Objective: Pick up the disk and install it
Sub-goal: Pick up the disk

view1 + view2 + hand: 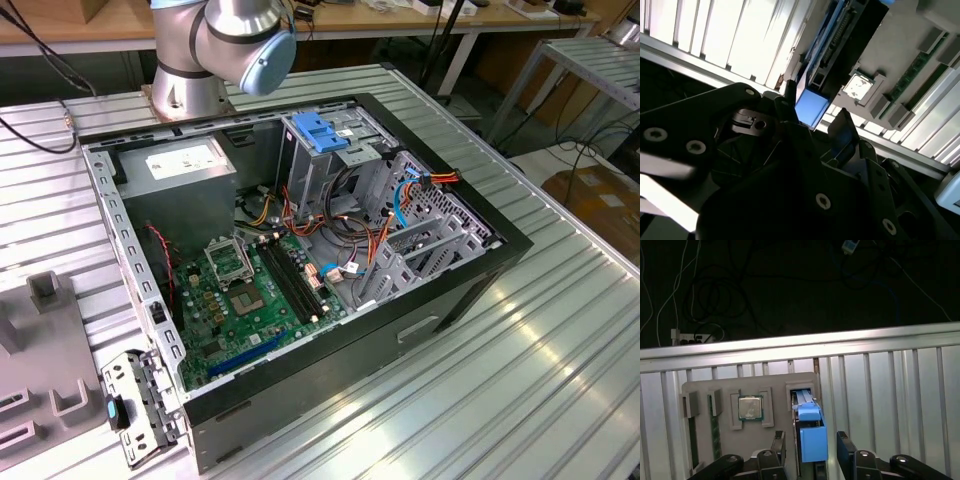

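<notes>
While the gripper (811,439) hangs over the grey holder (705,390), I see 2 fingers (842,445) spread wide, flanking 1 disk (812,450) upright in its slot; 1 CPU chip (750,407) beside it.

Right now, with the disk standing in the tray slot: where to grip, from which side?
Probably the blue-railed end of the disk that sticks out of the grey tray. Come from above, in line with the slot, gripper pinching its two broad faces; the rest sits buried.
</notes>
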Tool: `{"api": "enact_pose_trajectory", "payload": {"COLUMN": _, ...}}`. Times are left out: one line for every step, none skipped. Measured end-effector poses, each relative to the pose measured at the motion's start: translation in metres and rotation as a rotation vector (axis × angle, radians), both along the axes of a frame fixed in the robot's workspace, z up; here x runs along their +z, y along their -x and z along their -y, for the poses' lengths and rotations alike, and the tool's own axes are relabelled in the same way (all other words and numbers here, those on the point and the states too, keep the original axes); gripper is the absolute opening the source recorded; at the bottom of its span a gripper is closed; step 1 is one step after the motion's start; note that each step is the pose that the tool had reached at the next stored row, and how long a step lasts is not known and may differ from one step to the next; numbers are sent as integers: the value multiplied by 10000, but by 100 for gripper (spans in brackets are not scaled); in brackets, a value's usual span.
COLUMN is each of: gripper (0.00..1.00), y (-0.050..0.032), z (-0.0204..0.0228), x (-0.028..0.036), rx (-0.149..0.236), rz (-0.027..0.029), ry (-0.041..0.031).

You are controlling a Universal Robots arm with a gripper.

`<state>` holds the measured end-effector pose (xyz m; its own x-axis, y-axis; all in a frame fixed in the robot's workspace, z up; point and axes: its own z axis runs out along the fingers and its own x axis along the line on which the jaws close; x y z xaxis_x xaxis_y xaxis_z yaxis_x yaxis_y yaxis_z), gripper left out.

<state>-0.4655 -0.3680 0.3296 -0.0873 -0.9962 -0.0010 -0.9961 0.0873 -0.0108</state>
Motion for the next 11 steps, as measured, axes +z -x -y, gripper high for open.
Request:
{"api": "enact_pose_trajectory", "payload": {"gripper": 53, "y": 2, "z": 0, "x": -10, "rx": 72, "rz": 0, "ry": 0}}
{"api": "enact_pose_trajectory", "payload": {"gripper": 53, "y": 4, "z": 0, "x": -26, "rx": 213, "rz": -1, "ry": 0}}
{"api": "enact_pose_trajectory", "payload": {"gripper": 53, "y": 5, "z": 0, "x": -38, "rx": 322, "rz": 0, "ry": 0}}
{"api": "enact_pose_trajectory", "payload": {"gripper": 53, "y": 6, "z": 0, "x": -50, "rx": 441, "rz": 0, "ry": 1}}
{"api": "enact_pose_trajectory", "payload": {"gripper": 53, "y": 7, "z": 0, "x": -66, "rx": 574, "rz": 1, "ry": 0}}
{"api": "enact_pose_trajectory", "payload": {"gripper": 53, "y": 10, "z": 0, "x": -79, "rx": 659, "rz": 1, "ry": -1}}
{"api": "enact_pose_trajectory", "payload": {"gripper": 53, "y": 18, "z": 0, "x": -103, "rx": 788, "rz": 1, "ry": -1}}
{"api": "enact_pose_trajectory", "payload": {"gripper": 53, "y": 22, "z": 0, "x": -114, "rx": 844, "rz": 0, "ry": -1}}
{"api": "enact_pose_trajectory", "payload": {"gripper": 53, "y": 28, "z": 0, "x": -129, "rx": 906, "rz": 0, "ry": -2}}
{"api": "enact_pose_trajectory", "payload": {"gripper": 53, "y": 36, "z": 0, "x": -146, "rx": 968, "rz": 0, "ry": -2}}
{"api": "enact_pose_trajectory", "payload": {"gripper": 53, "y": 39, "z": 0, "x": -157, "rx": 996, "rz": 0, "ry": -3}}
